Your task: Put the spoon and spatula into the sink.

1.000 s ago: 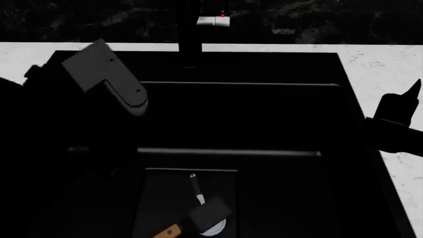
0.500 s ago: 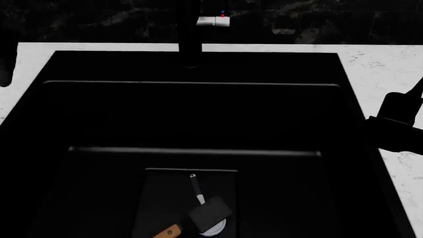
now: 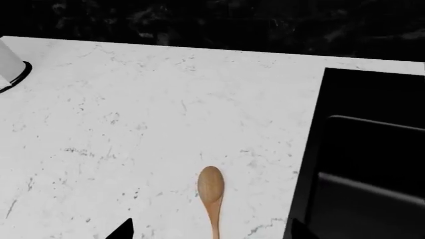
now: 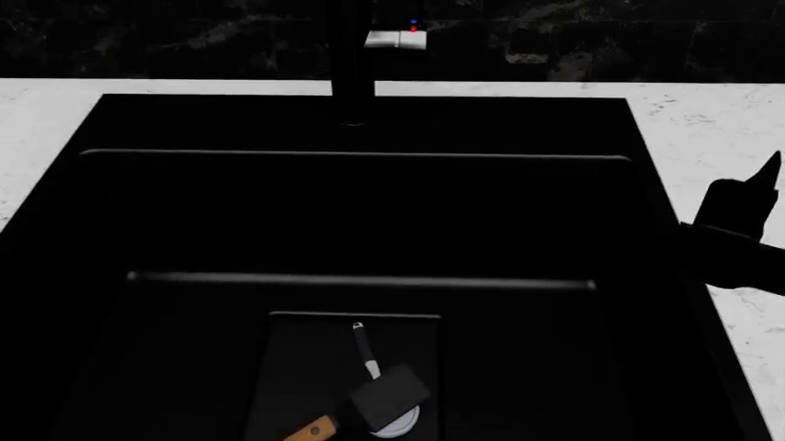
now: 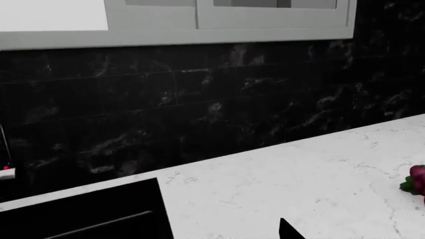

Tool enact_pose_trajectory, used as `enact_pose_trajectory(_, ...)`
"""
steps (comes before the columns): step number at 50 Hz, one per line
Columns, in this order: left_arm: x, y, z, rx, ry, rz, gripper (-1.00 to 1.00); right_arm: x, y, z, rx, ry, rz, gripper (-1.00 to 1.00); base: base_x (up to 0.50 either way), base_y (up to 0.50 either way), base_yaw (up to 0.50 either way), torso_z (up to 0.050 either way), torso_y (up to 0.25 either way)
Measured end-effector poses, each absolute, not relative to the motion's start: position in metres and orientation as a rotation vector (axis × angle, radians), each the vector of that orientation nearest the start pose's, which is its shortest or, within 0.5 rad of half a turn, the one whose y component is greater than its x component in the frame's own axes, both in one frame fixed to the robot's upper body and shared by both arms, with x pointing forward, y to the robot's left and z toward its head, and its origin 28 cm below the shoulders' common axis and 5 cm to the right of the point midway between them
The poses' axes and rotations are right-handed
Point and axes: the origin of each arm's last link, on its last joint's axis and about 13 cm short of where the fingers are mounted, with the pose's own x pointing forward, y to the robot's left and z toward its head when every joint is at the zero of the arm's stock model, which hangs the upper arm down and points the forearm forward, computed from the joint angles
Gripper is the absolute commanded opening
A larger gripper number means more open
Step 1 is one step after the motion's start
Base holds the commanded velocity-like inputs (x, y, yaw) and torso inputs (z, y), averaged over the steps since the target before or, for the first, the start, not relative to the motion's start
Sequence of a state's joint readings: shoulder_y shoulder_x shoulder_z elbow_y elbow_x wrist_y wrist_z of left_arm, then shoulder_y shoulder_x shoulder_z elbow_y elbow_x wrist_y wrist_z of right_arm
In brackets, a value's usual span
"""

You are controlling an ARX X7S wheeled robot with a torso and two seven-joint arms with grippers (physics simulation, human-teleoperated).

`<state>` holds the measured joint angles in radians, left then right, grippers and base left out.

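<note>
In the left wrist view the wooden spoon [image 3: 211, 186] lies on the white marbled countertop [image 3: 133, 124], close to the sink's [image 3: 371, 149] left edge. My left gripper [image 3: 209, 230] is open just above it. Its dark fingertips [image 3: 123, 230] stand either side of the spoon's handle without touching it. The head view shows the spatula [image 4: 382, 401] lying at the bottom of the black sink [image 4: 368, 156], black blade up and wooden handle toward the near edge. My right gripper [image 4: 736, 225] hovers open and empty over the counter beside the sink's right rim. One of its fingertips [image 5: 287, 230] shows in the right wrist view.
A white round-headed utensil [image 4: 395, 423] with a thin black handle lies under the spatula's blade. The black faucet [image 4: 353, 64] rises behind the basin. A white object [image 3: 10, 67] stands on the far left counter. A red item [image 5: 417, 180] sits on the right counter.
My left arm, over the sink's left part a second ago, has swung out of the head view. The right gripper has shifted slightly. The spatula has stayed put.
</note>
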<state>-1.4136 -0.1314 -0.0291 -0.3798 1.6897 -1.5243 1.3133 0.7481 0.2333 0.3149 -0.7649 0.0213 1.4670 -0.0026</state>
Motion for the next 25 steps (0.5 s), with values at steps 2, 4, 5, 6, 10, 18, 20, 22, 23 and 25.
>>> enact_pose_trajectory(2, 0.289, 0.313, 0.346, 0.101, 0.549, 0.492, 1.0, 0.231, -0.187, 0.242, 0.037, -0.083, -0.364, 1.0, 0.0, 0.0, 0.0, 0.0, 0.0)
enact_pose_trajectory(4, 0.292, 0.314, 0.345, 0.102, 0.558, 0.497, 1.0, 0.23, -0.187, 0.242, 0.037, -0.082, -0.364, 1.0, 0.0, 0.0, 0.0, 0.0, 0.0)
enact_pose_trajectory(5, 0.294, 0.314, 0.344, 0.102, 0.562, 0.5, 1.0, 0.23, -0.187, 0.242, 0.038, -0.082, -0.364, 1.0, 0.0, 0.0, 0.0, 0.0, 0.0)
enact_pose_trajectory(6, 0.295, 0.314, 0.343, 0.104, 0.566, 0.502, 1.0, 0.23, -0.187, 0.242, 0.038, -0.082, -0.364, 1.0, 0.0, 0.0, 0.0, 0.0, 0.0)
enact_pose_trajectory(10, 0.302, 0.315, 0.341, 0.109, 0.578, 0.508, 1.0, 0.23, -0.186, 0.241, 0.039, -0.082, -0.363, 1.0, 0.0, 0.0, 0.0, 0.0, 0.0)
enact_pose_trajectory(18, 0.325, 0.318, 0.339, 0.091, 0.6, 0.533, 1.0, 0.232, -0.186, 0.24, 0.042, -0.082, -0.357, 1.0, 0.0, 0.0, 0.0, 0.0, 0.0)
enact_pose_trajectory(20, 0.33, 0.318, 0.339, 0.089, 0.601, 0.539, 1.0, 0.233, -0.186, 0.24, 0.043, -0.082, -0.356, 1.0, 0.0, 0.0, 0.0, 0.0, 0.0)
enact_pose_trajectory(22, 0.335, 0.317, 0.338, 0.086, 0.601, 0.542, 1.0, 0.233, -0.186, 0.24, 0.044, -0.082, -0.354, 1.0, 0.0, 0.0, 0.0, 0.0, 0.0)
enact_pose_trajectory(23, 0.337, 0.317, 0.338, 0.084, 0.601, 0.543, 1.0, 0.233, -0.186, 0.24, 0.044, -0.082, -0.353, 1.0, 0.0, 0.0, 0.0, 0.0, 0.0)
enact_pose_trajectory(25, 0.342, 0.316, 0.337, 0.08, 0.603, 0.543, 1.0, 0.233, -0.186, 0.24, 0.045, -0.082, -0.352, 1.0, 0.0, 0.0, 0.0, 0.0, 0.0)
